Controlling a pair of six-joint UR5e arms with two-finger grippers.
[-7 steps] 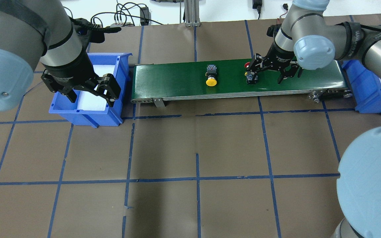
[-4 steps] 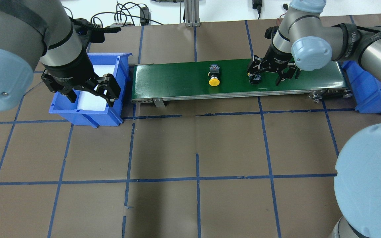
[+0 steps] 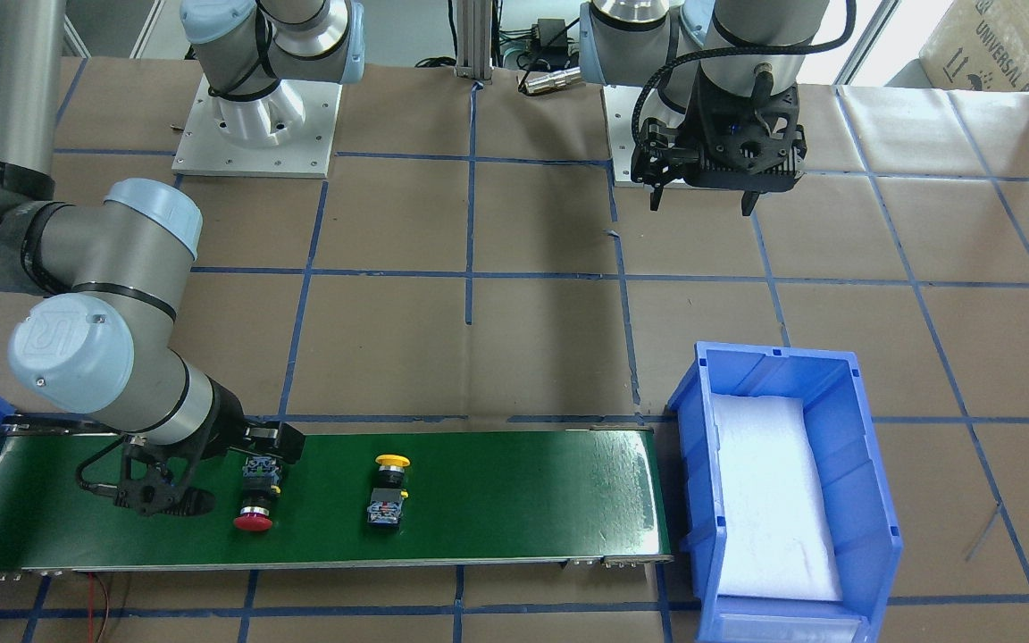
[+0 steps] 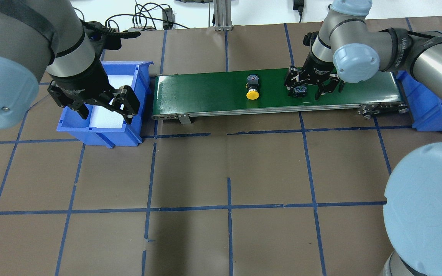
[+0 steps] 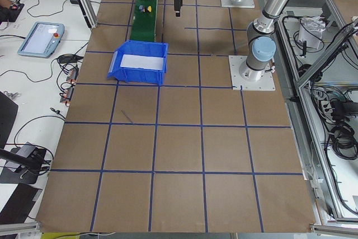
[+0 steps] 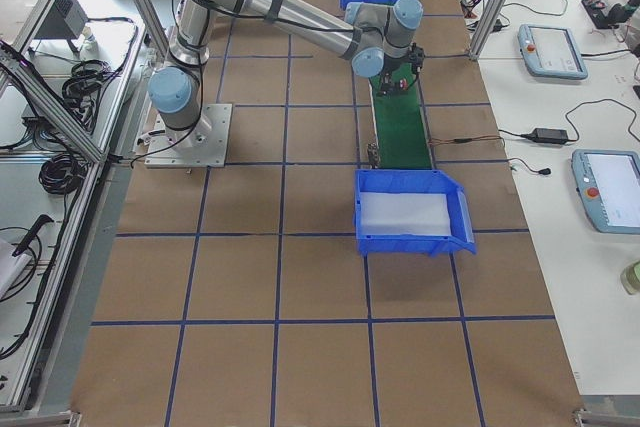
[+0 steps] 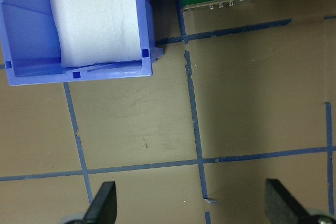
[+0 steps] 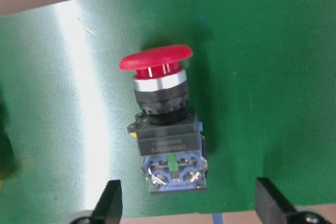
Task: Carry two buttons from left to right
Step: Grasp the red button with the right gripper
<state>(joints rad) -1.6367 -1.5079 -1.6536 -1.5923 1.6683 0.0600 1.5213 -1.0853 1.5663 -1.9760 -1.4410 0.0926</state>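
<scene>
Neither button has reached its destination, though both are out of the blue bin (image 4: 138, 76) at the left of the overhead view, which shows only its white foam liner. The red button (image 8: 165, 121) lies on its side on the green conveyor belt (image 4: 202, 92) toward the right of that view. Its cap points to the top of the right wrist picture and its grey-blue contact block to the bottom. The yellow button (image 4: 252, 89) lies on the belt too, near its middle and well apart from the red one. The right end effector (image 8: 186, 203) is open and low over the belt, straddling the red button with a finger on each side and neither touching it (the wrist view shows clear green belt on both sides). The left end effector (image 4: 106, 114) hangs open and empty over the table beside the emptied bin. I judge the loading half done. What remains is closing on the red button, carrying it to the second blue bin (image 4: 430, 109) at the right edge of the overhead view, and then doing the same for the yellow one. Roughly half the job is left.
</scene>
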